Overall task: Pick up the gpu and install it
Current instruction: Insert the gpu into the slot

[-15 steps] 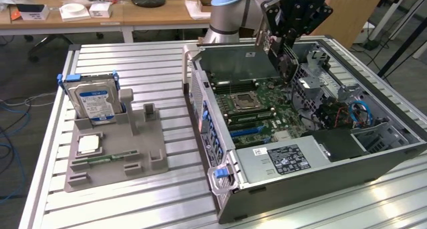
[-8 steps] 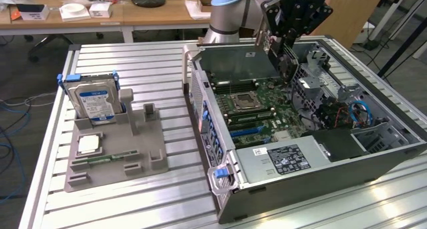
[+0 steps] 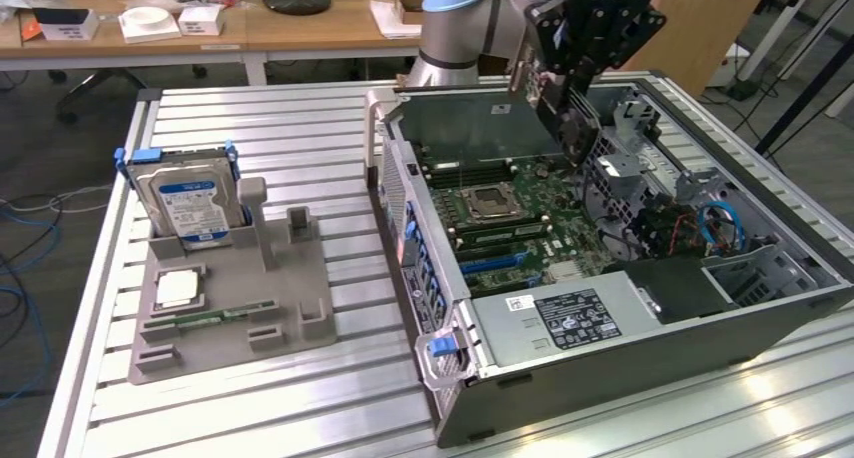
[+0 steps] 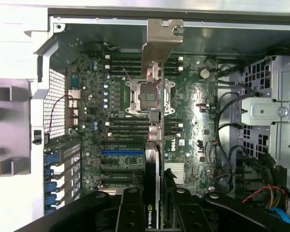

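My gripper [image 3: 567, 73] hangs over the open computer case [image 3: 441, 278], shut on the gpu [image 3: 577, 128]. I hold the gpu on edge above the motherboard [image 3: 514, 213], toward the case's far side, clear of the board. In the wrist view the gpu [image 4: 153, 145] appears edge-on, with an NVIDIA label between my black fingers [image 4: 130, 210] and its metal bracket [image 4: 160, 43] at the far end. It hangs over the processor socket [image 4: 145, 96]; the blue expansion slot [image 4: 121, 152] lies beside it.
A grey parts holder [image 3: 287, 278] at the exterior view's left carries a silver hard drive with a blue label [image 3: 194, 203], a processor chip [image 3: 178, 288] and a green memory stick [image 3: 214, 318]. Cables [image 3: 714, 228] and drive cages [image 4: 268, 111] crowd one side of the case.
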Controlling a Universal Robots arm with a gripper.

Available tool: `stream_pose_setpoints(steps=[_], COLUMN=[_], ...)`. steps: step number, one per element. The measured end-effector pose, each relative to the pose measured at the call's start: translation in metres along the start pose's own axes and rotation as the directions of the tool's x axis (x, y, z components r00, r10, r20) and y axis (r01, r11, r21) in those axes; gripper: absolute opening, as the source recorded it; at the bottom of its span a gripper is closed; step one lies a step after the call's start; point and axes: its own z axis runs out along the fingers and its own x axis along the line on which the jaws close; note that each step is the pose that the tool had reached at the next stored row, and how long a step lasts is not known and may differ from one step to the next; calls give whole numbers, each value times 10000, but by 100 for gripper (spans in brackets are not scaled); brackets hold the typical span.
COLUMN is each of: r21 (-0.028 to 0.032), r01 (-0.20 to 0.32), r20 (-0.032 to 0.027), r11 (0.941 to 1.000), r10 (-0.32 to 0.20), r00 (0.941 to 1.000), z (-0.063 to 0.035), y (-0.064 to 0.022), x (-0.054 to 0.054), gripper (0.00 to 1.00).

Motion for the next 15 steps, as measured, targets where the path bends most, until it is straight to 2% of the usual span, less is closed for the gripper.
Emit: stream_pose_setpoints(steps=[8,15], r21=[-12,-28], r01=[562,1237], r20=[-28,-61], r11=[9984,9923], r10=[-562,-1237], r00=[9984,9923], z=[2,2], y=[1,1], x=[-76,-112], gripper=[27,27])
